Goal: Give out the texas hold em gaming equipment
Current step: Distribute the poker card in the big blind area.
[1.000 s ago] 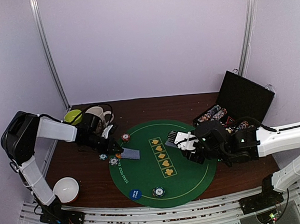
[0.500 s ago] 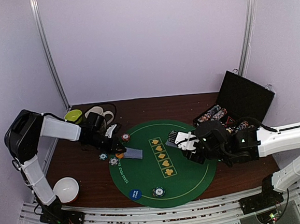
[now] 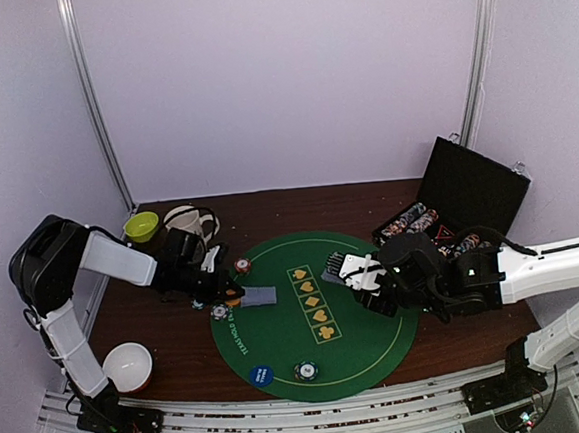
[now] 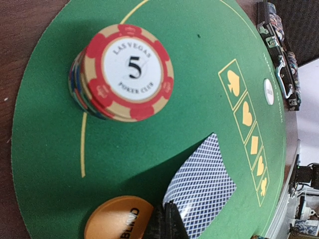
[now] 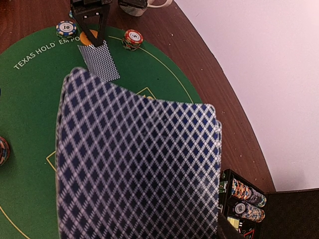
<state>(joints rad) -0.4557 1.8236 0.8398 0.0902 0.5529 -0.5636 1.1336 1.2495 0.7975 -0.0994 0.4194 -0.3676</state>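
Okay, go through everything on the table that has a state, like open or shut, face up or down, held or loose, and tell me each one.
Case, open.
Left gripper, shut on card.
Card, face down on the mat, pinched at its edge.
Right gripper, shut on deck.
Deck, held, backs showing.
Red chips, stacked, loose.
Green bowl, upright.
White bowl, upright.

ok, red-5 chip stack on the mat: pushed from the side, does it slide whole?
Probably not. The chip stack is loose discs with uneven edges, so it would likely shear and spill. The green mat probably drags the bottom chip. Freed chips may roll.
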